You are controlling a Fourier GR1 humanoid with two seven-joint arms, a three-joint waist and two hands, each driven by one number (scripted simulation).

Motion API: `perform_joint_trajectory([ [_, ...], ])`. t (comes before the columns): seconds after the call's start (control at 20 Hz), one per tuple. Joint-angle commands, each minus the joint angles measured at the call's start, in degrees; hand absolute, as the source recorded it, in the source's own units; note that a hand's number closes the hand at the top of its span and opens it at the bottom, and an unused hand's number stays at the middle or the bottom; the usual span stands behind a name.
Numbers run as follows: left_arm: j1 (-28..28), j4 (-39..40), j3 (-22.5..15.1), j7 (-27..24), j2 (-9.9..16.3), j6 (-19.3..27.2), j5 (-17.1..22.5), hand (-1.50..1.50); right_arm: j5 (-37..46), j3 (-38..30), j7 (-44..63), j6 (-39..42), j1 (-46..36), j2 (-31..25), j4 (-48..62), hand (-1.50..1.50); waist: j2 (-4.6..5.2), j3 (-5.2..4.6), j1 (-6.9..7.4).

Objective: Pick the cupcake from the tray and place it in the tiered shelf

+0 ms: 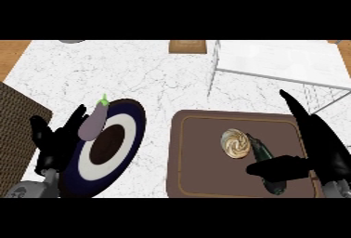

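The cupcake [235,142], with swirled cream frosting seen from above, sits on the brown tray [198,158] right of centre. Beside it on the tray lies a dark green vegetable [263,153], partly under my right hand. My right hand [316,144] hovers over the tray's right side, fingers straight and pointing away, thumb stretched toward the cupcake without touching it. The white tiered shelf [281,60] stands at the back right. At the lower left my left hand [55,142] rests open, fingers up.
A dark blue and white plate [126,118] lies left of the tray, with a purple eggplant [93,123] on its left rim. A woven brown mat [17,135] covers the far left. A small wooden item [188,45] sits at the back edge.
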Motion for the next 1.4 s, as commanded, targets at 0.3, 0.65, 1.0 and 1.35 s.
perform_joint_trajectory([
  [0.3,-0.36,4.01,0.3,1.13,-1.98,0.69,-0.84,0.0,6.49,5.21,13.51,2.42,-4.39,7.25,8.36,-1.5,0.34,-0.45,-1.68],
  [0.65,3.05,1.35,2.05,0.56,-0.23,-1.57,0.04,0.0,11.61,5.86,14.67,4.45,-5.3,11.47,11.37,-1.5,0.18,-0.42,-1.36],
  [1.0,3.96,-1.27,1.78,3.72,-0.49,-1.03,-0.25,0.0,17.89,7.34,15.44,4.64,-2.67,16.51,12.49,-1.5,-0.02,-0.4,-1.72],
  [1.35,1.17,1.01,1.71,3.53,-2.04,-0.12,-2.22,0.0,23.36,6.02,11.84,5.43,-1.95,20.18,20.43,-1.5,0.2,-0.37,-1.77],
])
